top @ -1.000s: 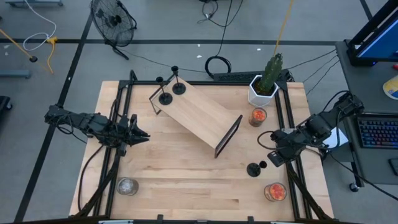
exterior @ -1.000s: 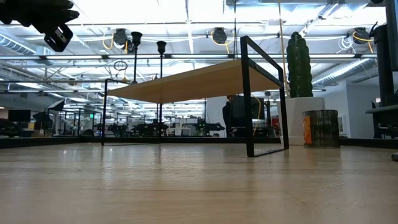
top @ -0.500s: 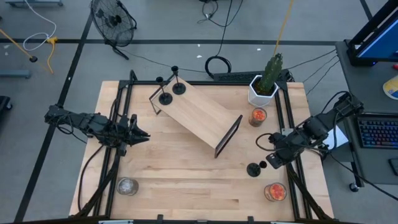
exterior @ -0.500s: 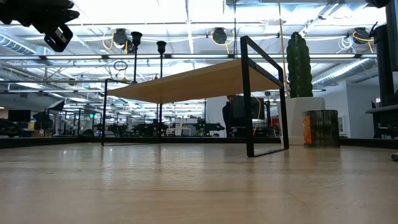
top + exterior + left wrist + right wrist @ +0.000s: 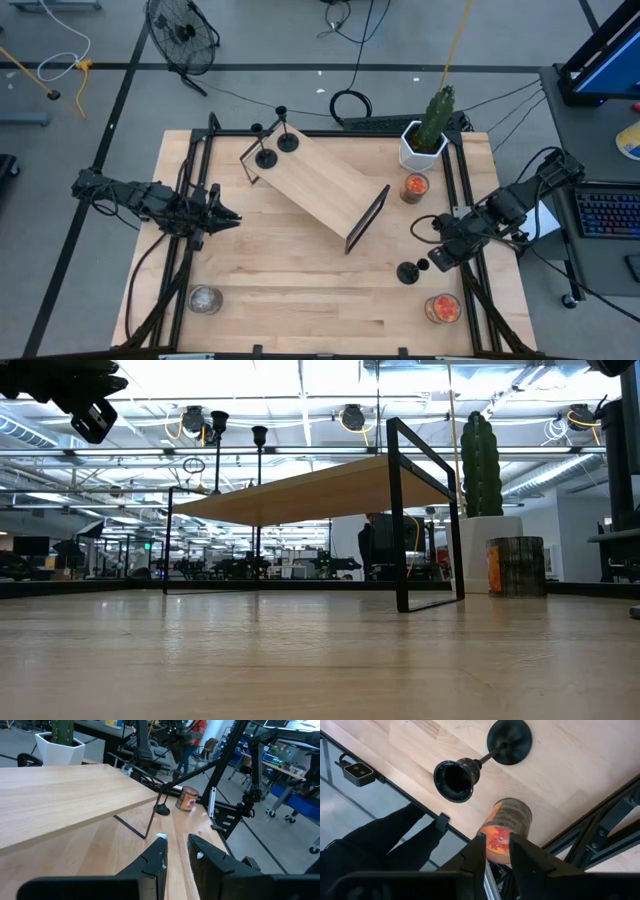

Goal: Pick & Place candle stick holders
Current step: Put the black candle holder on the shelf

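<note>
Two black candle stick holders (image 5: 265, 157) (image 5: 288, 142) stand on their disc bases at the far-left end of a tilted wooden shelf (image 5: 318, 186); in the low view their cups (image 5: 218, 420) (image 5: 259, 434) rise above the board. A third holder (image 5: 407, 271) stands on its base on the table at the near right. My right gripper (image 5: 430, 263) is partly open and empty, just right of it and above it. The right wrist view looks down on this holder's cup (image 5: 453, 780) and base (image 5: 509, 735). My left gripper (image 5: 228, 218) is partly open and empty at the table's left.
A cactus in a white pot (image 5: 426, 140) stands at the far right, with an orange jar (image 5: 414, 186) beside it. Another orange jar (image 5: 441, 308) stands near the right front corner, close to my right gripper. A glass jar (image 5: 204, 299) stands at the near left.
My right gripper has edged a little toward the table's near edge, closer to the holder on the table. Nothing else has moved.
</note>
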Robot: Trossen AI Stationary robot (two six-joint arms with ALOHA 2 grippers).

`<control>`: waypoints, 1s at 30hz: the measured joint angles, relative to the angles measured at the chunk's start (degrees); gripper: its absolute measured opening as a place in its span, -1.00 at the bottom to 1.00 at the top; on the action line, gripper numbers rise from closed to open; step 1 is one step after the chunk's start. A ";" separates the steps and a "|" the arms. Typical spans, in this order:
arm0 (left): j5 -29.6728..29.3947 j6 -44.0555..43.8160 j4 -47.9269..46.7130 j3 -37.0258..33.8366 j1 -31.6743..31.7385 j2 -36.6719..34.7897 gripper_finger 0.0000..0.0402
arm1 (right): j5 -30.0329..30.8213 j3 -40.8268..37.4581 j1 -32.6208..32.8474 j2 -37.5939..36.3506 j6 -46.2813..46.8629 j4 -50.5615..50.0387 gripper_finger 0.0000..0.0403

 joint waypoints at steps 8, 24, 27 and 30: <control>0.00 -0.24 -0.02 0.00 0.00 0.00 -0.60 | 1.67 -0.02 -0.02 -0.11 -0.70 4.09 -0.35; 0.02 -0.31 -0.07 0.00 0.00 0.00 -0.60 | 3.65 -0.02 -0.07 0.20 2.09 6.84 -0.30; 0.04 -0.31 -0.06 0.00 0.00 0.00 -0.60 | 4.70 -0.02 -0.09 0.88 1.81 6.84 -0.30; 0.04 -0.25 -0.05 0.00 0.00 0.00 -0.60 | 4.82 -0.02 -0.15 1.59 1.50 6.80 -0.30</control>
